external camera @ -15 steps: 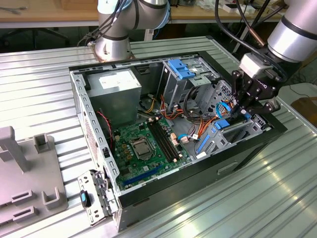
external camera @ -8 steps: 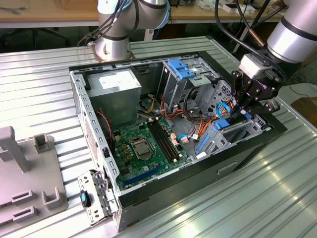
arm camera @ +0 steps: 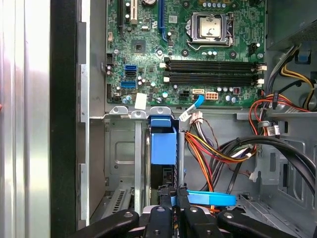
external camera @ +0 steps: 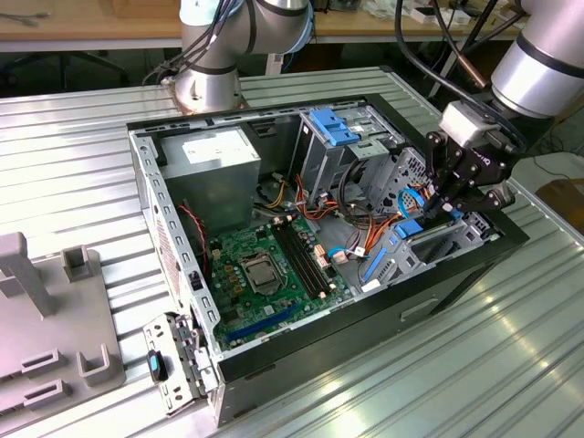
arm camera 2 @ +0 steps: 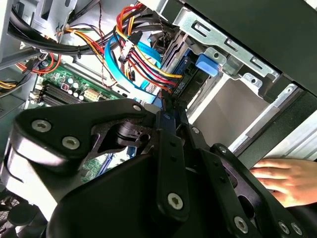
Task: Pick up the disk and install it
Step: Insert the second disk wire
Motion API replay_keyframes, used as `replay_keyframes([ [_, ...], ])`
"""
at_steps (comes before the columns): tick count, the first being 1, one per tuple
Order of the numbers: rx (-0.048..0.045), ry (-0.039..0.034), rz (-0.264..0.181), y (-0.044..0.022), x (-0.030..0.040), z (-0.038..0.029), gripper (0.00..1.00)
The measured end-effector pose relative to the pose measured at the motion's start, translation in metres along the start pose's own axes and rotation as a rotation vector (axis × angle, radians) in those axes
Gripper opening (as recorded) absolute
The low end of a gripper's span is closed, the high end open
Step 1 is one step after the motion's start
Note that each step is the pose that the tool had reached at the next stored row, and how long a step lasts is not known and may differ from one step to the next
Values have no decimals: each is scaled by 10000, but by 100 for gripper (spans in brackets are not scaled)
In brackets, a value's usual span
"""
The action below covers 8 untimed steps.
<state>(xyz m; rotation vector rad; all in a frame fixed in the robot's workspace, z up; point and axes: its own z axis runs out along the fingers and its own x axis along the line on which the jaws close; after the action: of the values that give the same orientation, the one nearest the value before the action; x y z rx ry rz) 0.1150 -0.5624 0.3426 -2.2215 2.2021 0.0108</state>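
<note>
The gripper is seen clenched, its fingers pressed together over the disk, which is seated upright in the drive bay at the case's three o'clock side. The disk's lower end is hidden behind the fingers. A hand rests outside the case.

Bright, even light falls from above, leaving glare streaks on the ribbed metal counter in the exterior view. The open case is shadowed along its inner walls. In the second wrist view the near claw looks soft and dark.
</note>
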Motion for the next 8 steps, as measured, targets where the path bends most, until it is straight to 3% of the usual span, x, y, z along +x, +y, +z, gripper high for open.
replay_keyframes([
  [8,1,-13,0,0,4,37,16],
])
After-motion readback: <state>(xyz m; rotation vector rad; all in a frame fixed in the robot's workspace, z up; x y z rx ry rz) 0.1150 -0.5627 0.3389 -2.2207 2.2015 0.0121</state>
